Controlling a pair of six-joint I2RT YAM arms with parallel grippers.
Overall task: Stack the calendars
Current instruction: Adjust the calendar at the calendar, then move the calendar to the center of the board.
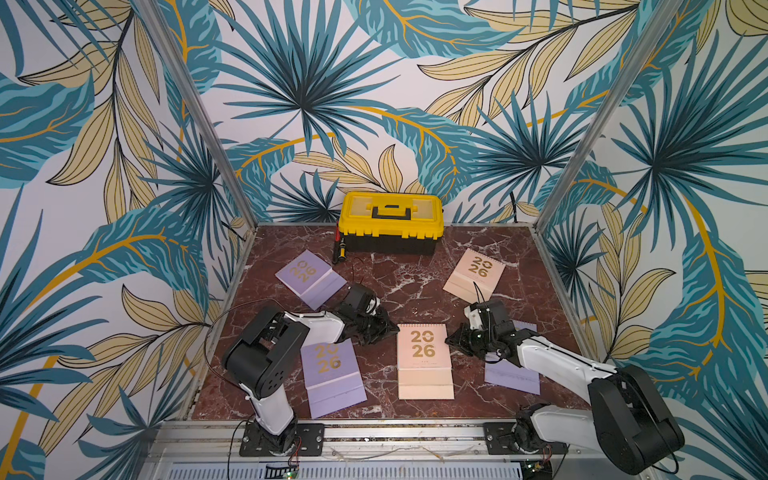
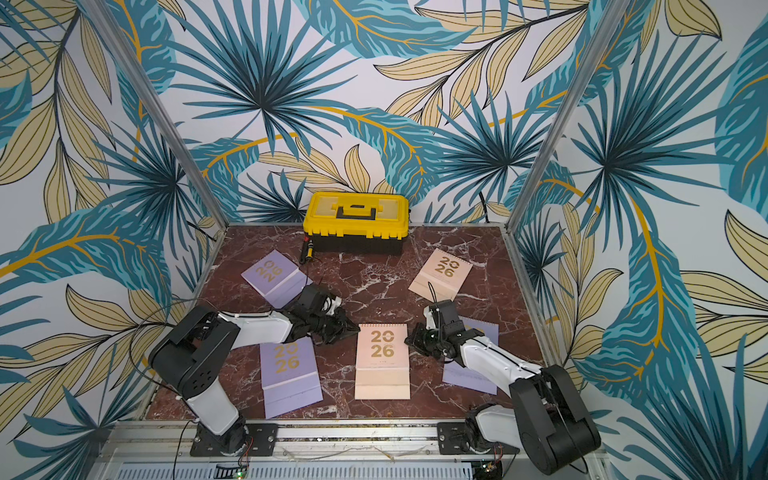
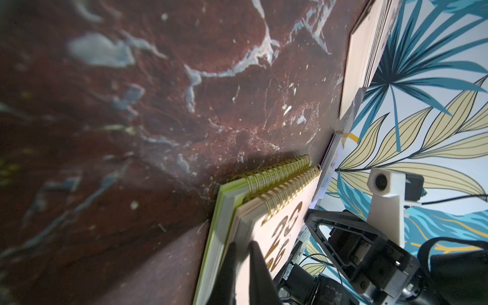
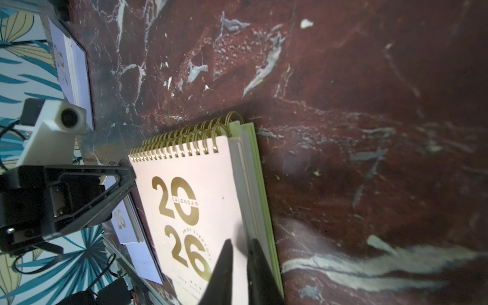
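As both top views show, stack site: the centre peach calendar (image 1: 424, 359) lies flat mid-table on the marble tabletop (image 1: 415, 286), nearer the robot than the yellow toolbox (image 1: 390, 222)
Top views, axis: its long axis runs from the robot toward the toolbox, spiral binding at the far end, gold 2026 upright to the robot
Top views, jaws: the left gripper (image 1: 395, 330) is at its left long edge near the binding and the right gripper (image 1: 449, 338) is at the opposite edge, so both arms are equally near
Top views, loose calendars: far lilac calendar (image 1: 309, 277) lying askew, near lilac calendar (image 1: 332, 378), far peach calendar (image 1: 473, 276), right lilac calendar (image 1: 512, 376) partly under the right arm; all 4 lie apart from the stack
Left wrist: a lime green calendar (image 3: 216, 237) lies under the peach one, the 2 spirals side by side; the left fingers (image 3: 229, 266) sit astride the peach edge with a thin gap, and I cannot tell whether they pinch it or have let go
Right wrist: same pair, green edge outermost; the right fingers (image 4: 224, 266) are likewise narrowly parted, grip unclear
Judgement: 2 of 6 look stacked; the near lilac calendar, just beside the left arm with its axis nearly parallel to the stack, seems the handiest next pick
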